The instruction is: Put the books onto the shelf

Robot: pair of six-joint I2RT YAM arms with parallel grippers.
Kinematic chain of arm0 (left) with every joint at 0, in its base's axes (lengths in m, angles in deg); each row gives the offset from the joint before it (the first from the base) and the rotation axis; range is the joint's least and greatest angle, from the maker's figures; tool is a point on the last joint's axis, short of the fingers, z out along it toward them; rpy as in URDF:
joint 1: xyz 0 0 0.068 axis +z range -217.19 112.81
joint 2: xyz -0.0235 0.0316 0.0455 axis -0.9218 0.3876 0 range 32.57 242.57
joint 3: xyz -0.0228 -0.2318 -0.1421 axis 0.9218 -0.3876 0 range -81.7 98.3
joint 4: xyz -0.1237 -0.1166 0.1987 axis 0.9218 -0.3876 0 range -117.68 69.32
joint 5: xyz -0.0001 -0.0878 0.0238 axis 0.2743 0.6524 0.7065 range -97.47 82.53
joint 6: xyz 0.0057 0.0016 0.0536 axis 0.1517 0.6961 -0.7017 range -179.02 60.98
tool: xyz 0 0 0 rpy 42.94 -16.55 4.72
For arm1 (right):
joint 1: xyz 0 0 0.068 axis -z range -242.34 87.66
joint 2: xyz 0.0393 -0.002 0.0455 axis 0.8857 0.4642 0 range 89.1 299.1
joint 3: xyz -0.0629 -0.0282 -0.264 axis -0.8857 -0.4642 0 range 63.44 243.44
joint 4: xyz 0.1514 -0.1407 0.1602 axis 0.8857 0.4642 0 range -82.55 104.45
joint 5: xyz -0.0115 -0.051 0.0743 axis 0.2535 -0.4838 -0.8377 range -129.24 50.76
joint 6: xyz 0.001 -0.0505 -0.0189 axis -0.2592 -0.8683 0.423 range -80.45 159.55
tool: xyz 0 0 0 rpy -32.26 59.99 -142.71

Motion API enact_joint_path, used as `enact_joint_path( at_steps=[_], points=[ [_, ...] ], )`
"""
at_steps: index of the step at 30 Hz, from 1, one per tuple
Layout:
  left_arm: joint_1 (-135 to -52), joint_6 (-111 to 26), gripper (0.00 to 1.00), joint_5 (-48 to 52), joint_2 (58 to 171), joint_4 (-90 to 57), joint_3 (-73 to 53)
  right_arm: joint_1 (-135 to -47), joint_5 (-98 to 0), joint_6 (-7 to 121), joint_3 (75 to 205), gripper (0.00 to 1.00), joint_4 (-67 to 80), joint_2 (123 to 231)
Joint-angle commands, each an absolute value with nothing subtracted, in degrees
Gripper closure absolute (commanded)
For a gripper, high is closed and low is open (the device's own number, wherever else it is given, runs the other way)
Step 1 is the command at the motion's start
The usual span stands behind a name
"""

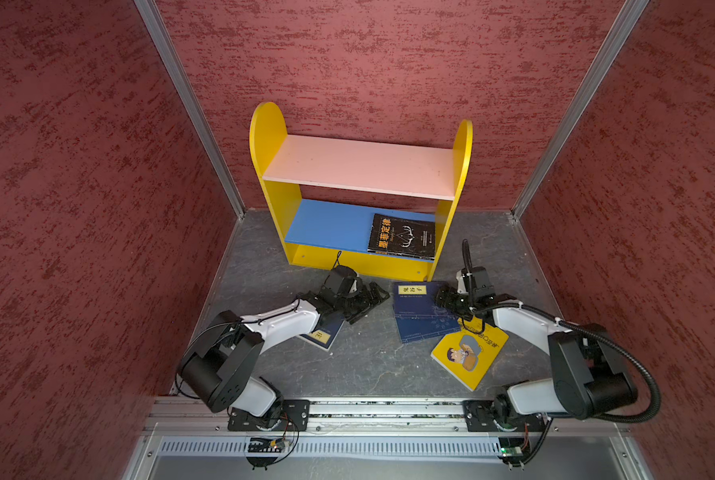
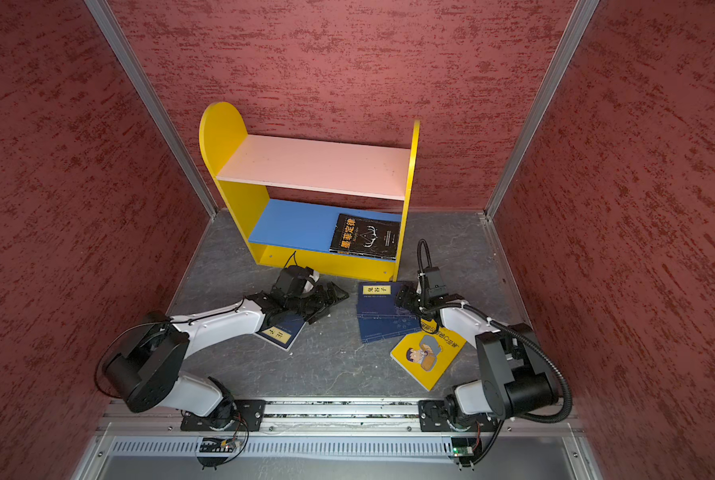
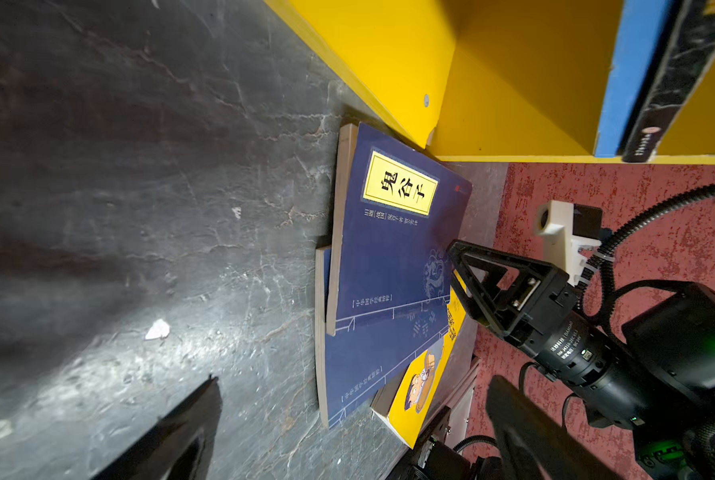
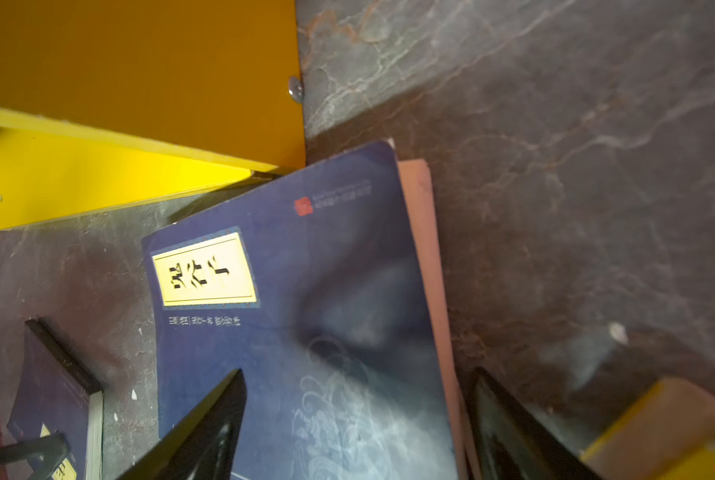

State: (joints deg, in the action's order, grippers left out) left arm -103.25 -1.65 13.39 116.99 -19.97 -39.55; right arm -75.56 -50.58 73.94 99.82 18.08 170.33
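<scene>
Just near of the shelf (image 1: 266,137), at its right foot: the top navy book (image 1: 409,297), flat on a lower navy book (image 1: 424,330), long axis left to right, far edge just beside the yellow base (image 1: 347,266). At its right short edge, the right gripper (image 1: 441,300), pointing left and far. Fingers apart, clamped on nothing: in the right wrist view one finger (image 4: 206,428) over the cover, its partner beyond the right edge, so straddling it. Likely the setup for a pinch there and a lift toward the boards. Touching the cover or just above: cannot tell. Left of the book, bare tabletop (image 1: 368,361) between, the left gripper (image 1: 370,307), fingers spread wide, empty; so a job for the right arm.

Elsewhere: the black book (image 1: 401,236) already flat on the right end of the blue lower board (image 1: 326,224); the third navy book (image 1: 322,337) partly under the left arm; the yellow book (image 1: 470,355) near and right, touching the lower navy one.

Only in the left wrist view: the tan page edge (image 3: 339,232) down the book's left side. Only in both top views: the pink upper board (image 1: 360,166), nothing on it.
</scene>
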Motion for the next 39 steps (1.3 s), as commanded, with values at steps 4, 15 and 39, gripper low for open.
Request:
enact_joint_path(
  at_steps=[4, 15, 39],
  points=[
    [-102.56, -5.4, 0.01, 10.94, 114.33, -23.84, -40.25, -75.94, -43.17, 76.01, 101.7, 0.11, 18.65, 170.63],
    [-101.61, -4.74, 0.01, 10.56, 112.32, -23.22, -42.21, -82.01, -42.79, 79.93, 101.57, 0.13, 14.74, 174.95],
    [-92.46, -6.15, 0.01, 9.58, 99.36, -29.01, -48.76, -99.08, -41.88, 88.41, 106.07, 0.15, 9.56, 181.5]
  ],
)
